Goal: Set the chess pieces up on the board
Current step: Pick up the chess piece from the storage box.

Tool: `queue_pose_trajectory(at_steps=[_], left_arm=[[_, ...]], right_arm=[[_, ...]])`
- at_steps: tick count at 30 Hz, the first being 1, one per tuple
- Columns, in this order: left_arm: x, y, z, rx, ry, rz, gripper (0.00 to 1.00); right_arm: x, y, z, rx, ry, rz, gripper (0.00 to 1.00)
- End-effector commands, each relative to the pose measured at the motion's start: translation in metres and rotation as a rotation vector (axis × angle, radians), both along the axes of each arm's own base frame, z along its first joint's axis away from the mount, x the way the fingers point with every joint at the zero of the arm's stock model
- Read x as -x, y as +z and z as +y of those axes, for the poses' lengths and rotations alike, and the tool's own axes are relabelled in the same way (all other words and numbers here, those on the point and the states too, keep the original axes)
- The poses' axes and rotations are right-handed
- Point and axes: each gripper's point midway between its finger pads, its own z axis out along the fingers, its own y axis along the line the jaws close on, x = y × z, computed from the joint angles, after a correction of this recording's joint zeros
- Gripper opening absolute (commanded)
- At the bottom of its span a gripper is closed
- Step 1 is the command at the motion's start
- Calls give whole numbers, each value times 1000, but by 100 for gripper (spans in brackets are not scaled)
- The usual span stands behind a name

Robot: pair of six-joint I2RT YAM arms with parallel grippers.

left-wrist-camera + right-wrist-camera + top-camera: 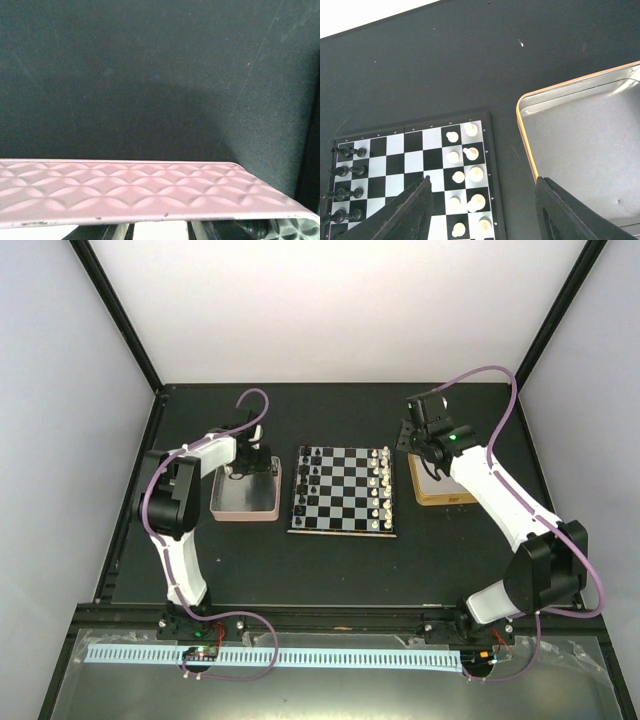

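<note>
The board lies mid-table. Black chess pieces stand in its two left columns, white pieces in its two right columns. In the right wrist view the board shows black pieces at its left edge. My left gripper reaches down into the pink tin. The tin's quilted wall hides the fingertips. The finger shanks stand apart, with the pale floor between them. My right gripper is open and empty, above the board's right edge.
A gold-rimmed tin sits right of the board, and its inside looks empty. White pieces stand under the right gripper. Black frame rails border the dark mat, with white walls behind.
</note>
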Motion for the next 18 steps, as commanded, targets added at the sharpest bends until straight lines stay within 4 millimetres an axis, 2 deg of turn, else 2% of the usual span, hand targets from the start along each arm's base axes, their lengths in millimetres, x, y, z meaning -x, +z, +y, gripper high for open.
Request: queue_pose_trajectory(at_steps=[1, 10, 14, 18], left_arm=[[-11, 3, 1, -23, -6, -15, 24], [-9, 5, 0, -20, -22, -20, 6], [-6, 21, -3, -11, -52, -43, 5], [6, 40, -5, 6, -89, -63, 5]], right_arm=[[-1, 6, -8, 2, -38, -21, 57], [-1, 8, -6, -12, -35, -24, 57], [0, 13, 1, -38, -5, -30, 57], [2, 16, 23, -105, 108, -25, 59]])
